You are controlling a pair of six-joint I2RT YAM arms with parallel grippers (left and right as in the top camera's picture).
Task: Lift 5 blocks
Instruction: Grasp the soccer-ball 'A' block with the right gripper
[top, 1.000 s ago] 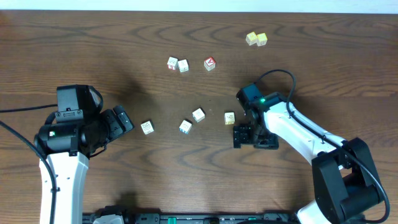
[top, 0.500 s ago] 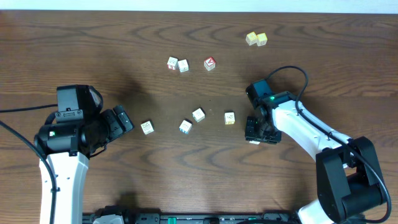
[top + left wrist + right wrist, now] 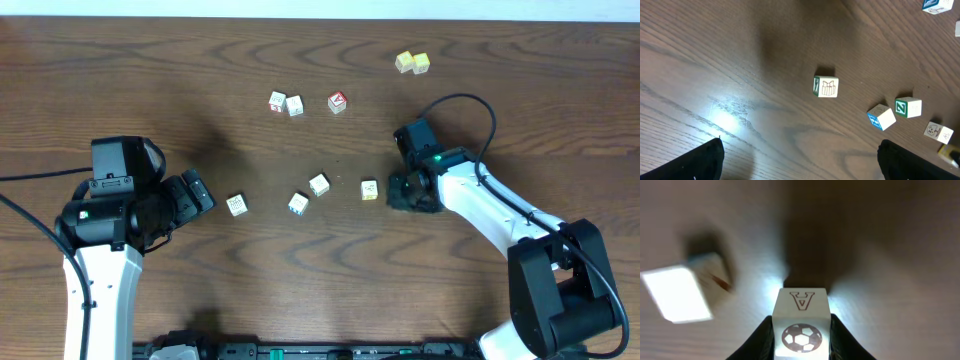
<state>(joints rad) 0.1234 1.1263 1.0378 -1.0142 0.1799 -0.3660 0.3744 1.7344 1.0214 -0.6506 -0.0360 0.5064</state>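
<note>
In the right pincer (image 3: 801, 332), a block (image 3: 801, 314), bottom cut off.

Four cream blocks (image 3: 236, 204) — loose row mid-table, apart, flat. Soccer-ball block (image 3: 801, 330) — upright, letter A on one side, clamped in the right gripper (image 3: 801, 344).

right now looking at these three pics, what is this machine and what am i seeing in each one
Two robot arms sit at a dark brown wooden table. The wide picture looks straight down from above; the other two come from a small camera on each wrist. Small cream-white wooden cubes with printed marks lie scattered on the table, plus two yellow-green cubes and a red-topped cube. The left pincer is open and holds nothing. The right pincer is closed on one cream-white cube printed with a letter A and a football.
</note>
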